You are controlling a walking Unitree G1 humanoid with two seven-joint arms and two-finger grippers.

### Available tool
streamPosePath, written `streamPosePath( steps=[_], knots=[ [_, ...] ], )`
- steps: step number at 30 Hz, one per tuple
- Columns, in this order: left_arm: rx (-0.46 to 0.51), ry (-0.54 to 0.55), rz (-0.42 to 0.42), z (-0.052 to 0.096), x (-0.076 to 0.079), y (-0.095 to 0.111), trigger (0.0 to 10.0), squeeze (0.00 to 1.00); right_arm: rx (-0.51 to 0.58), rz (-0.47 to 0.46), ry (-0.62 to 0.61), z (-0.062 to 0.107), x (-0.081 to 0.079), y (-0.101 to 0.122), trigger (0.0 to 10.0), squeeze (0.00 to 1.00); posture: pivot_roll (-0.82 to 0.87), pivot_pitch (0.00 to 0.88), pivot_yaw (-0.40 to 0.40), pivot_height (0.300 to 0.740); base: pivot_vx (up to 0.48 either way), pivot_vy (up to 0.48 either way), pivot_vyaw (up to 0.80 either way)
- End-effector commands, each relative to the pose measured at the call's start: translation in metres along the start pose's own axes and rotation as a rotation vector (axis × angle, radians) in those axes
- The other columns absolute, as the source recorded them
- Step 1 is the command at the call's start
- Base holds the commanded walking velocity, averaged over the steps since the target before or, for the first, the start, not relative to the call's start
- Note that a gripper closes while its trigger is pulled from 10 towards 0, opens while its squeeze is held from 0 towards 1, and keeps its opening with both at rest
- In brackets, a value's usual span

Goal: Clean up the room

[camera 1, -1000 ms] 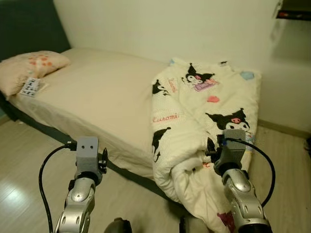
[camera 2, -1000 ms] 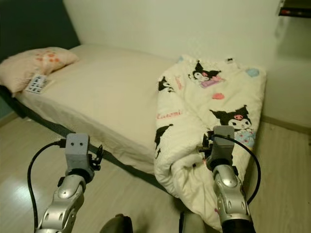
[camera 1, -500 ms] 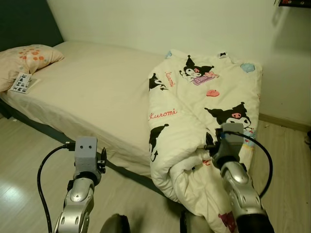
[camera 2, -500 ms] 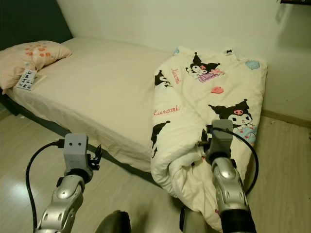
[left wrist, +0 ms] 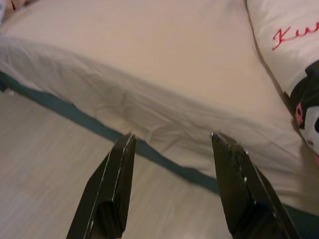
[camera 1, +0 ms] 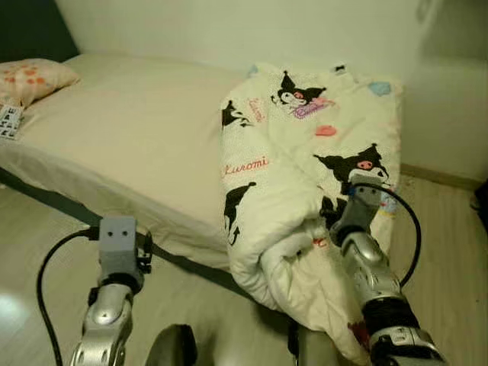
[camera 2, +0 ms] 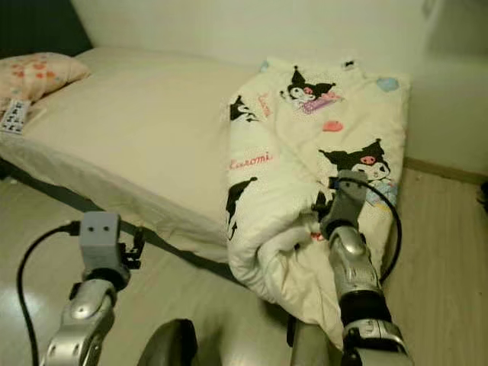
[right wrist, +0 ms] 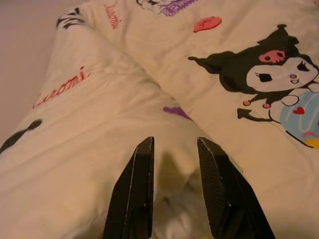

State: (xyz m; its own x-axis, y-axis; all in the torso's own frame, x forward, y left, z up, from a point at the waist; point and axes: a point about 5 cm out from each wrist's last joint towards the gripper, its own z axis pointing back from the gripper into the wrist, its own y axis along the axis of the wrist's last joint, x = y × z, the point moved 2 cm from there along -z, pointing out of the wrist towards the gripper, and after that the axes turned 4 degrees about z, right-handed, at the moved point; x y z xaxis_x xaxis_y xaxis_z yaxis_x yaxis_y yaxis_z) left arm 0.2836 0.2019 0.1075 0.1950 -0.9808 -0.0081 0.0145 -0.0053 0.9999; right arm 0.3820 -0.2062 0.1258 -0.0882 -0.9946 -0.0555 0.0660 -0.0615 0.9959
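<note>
A cream blanket (camera 1: 305, 152) printed with black cartoon figures lies bunched over the bed's (camera 1: 137, 130) foot end, and its rolled lower part hangs off the edge toward the floor. My right gripper (right wrist: 174, 144) is pressed into that roll, its two black fingers (right wrist: 134, 189) open around a fold of the blanket (right wrist: 99, 114). My left gripper (left wrist: 172, 139) hovers open over the floor just in front of the bed's side edge, where the sheet (left wrist: 164, 114) drapes down, and it holds nothing.
A peach pillow (camera 1: 30, 76) and a small printed card (camera 1: 8, 120) lie at the head of the bed. Pale wood floor (camera 1: 435, 221) runs along the right of the bed to the wall. A dark object (camera 1: 482, 202) sits at the right edge.
The whole view has shifted, so the bed's head slid out to the left. My right arm has reached further into the blanket roll. The left arm sits lower in view.
</note>
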Motion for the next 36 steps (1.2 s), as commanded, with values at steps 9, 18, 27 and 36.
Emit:
streamPosePath(
  steps=[9, 18, 27, 36],
  knots=[
    [0.007, 0.015, -0.059, 0.013, -0.021, 0.006, 10.0, 0.00, 0.069, -0.400, -0.103, -0.010, 0.015, 0.007, 10.0, 1.00, 0.03, 0.240, 0.025, 0.575, 0.000, 0.000, 0.00],
    [0.006, 0.003, -0.082, 0.018, -0.027, 0.013, 10.0, 0.00, -0.038, -0.614, -0.221, -0.012, 0.029, -0.013, 10.0, 1.00, 0.08, 0.263, 0.037, 0.575, 0.000, 0.000, 0.00],
    [0.002, 0.000, -0.096, 0.025, -0.031, 0.017, 10.0, 0.00, -0.144, -0.571, -0.296, -0.005, 0.041, -0.032, 10.0, 1.00, 0.11, 0.273, 0.035, 0.575, 0.000, 0.000, 0.00],
    [0.047, -0.535, 0.082, 0.055, 0.031, 0.038, 10.0, 0.00, -0.171, -0.525, -0.233, -0.005, 0.040, -0.034, 10.0, 0.00, 0.13, 0.275, 0.031, 0.575, 0.000, 0.000, 0.00]
  ],
)
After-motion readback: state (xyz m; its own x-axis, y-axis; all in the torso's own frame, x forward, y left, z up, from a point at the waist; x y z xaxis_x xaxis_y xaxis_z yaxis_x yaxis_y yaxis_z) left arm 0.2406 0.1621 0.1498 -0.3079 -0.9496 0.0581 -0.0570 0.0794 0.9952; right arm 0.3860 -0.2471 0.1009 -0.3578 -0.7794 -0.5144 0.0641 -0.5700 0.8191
